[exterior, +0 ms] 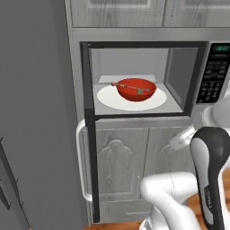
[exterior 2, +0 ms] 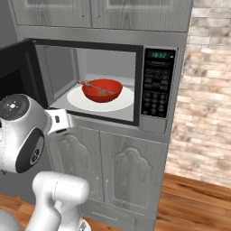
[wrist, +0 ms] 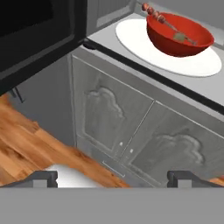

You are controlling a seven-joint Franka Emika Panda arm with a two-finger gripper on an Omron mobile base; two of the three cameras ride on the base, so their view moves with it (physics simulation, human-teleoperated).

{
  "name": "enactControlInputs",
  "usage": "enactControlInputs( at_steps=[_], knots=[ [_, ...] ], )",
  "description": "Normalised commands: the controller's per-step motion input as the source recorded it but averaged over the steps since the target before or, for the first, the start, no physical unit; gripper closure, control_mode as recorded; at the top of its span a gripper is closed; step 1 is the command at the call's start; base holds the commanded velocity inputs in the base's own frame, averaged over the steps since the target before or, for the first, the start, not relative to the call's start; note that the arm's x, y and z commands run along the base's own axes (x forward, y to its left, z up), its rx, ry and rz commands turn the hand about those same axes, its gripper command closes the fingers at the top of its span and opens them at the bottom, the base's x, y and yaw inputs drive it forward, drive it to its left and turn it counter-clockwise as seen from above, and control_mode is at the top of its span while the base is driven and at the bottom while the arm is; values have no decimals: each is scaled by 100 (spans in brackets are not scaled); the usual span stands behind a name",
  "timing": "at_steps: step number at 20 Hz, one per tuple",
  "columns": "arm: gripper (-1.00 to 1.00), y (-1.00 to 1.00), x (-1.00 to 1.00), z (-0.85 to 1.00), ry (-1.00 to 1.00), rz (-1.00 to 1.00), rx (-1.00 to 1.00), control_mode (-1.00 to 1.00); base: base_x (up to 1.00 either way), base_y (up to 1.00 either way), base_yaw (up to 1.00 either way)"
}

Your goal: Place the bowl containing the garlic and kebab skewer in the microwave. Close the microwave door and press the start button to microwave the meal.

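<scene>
Nearest me, the end effector [wrist: 112,177] hangs with its 2 tips spread fully wide, holding nothing, over the lower cabinet doors [wrist: 144,131]. Beyond, the microwave door [exterior: 88,134] stands swung open; I judge it light and stiff, best pushed near its white bar handle [exterior: 81,161]. Farther in, the bowl [exterior 2: 102,90] sits on the round plate [exterior 2: 76,101] inside the microwave [exterior 2: 155,126]. From the hand view I see the kebab skewer [wrist: 168,24] overhanging the rim; the right base view adds the keypad [exterior 2: 155,92].
</scene>
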Motion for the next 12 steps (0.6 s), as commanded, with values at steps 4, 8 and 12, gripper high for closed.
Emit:
enactControlInputs(
  at_steps=[4, 8, 12],
  knots=[
    [-100, 48, -58, 57, -3, 16, -24, -100, 0, 0, 0],
    [-100, 63, -53, 55, 0, 15, -34, -100, 0, 0, 0],
    [-100, 69, -54, 29, 0, 12, -34, -100, 0, 0, 0]
  ],
)
